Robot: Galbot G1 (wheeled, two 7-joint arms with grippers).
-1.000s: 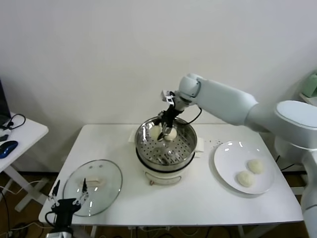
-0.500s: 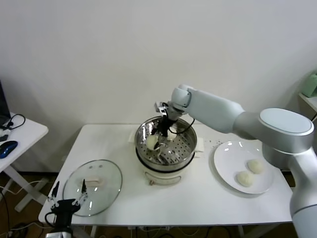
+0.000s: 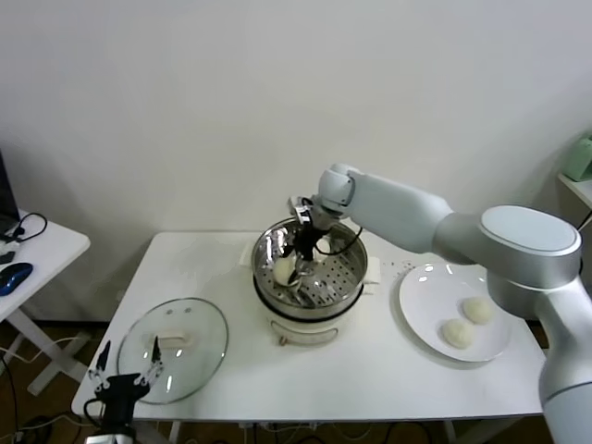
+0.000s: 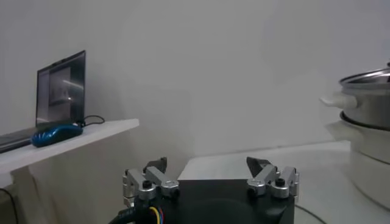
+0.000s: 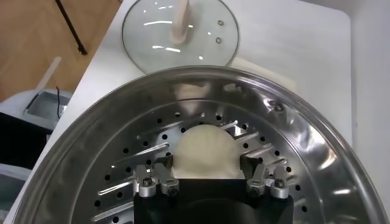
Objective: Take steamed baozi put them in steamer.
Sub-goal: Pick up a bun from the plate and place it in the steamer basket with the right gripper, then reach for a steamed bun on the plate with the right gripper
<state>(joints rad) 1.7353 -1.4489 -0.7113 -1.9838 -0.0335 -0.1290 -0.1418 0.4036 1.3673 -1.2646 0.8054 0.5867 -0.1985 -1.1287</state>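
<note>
Two baozi [image 3: 467, 321]: smooth cream domes, seen on white plate [image 3: 418, 314], right of steamer.
steamer [image 3: 351, 268]: shiny perforated steel, cream base, on table [image 3: 370, 370].
right gripper [image 5: 207, 175]: inside steamer, fingers [image 5: 256, 170] open around a baozi [image 5: 205, 150]; underside hidden.
left gripper [image 4: 210, 173]: parked beside glass lid [image 3: 176, 347], fingers spread.

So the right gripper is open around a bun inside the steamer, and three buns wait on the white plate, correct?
Not quite: the head view shows only two buns on the white plate, not three. The rest stands: the right gripper is open around a bun inside the steamer.
</note>
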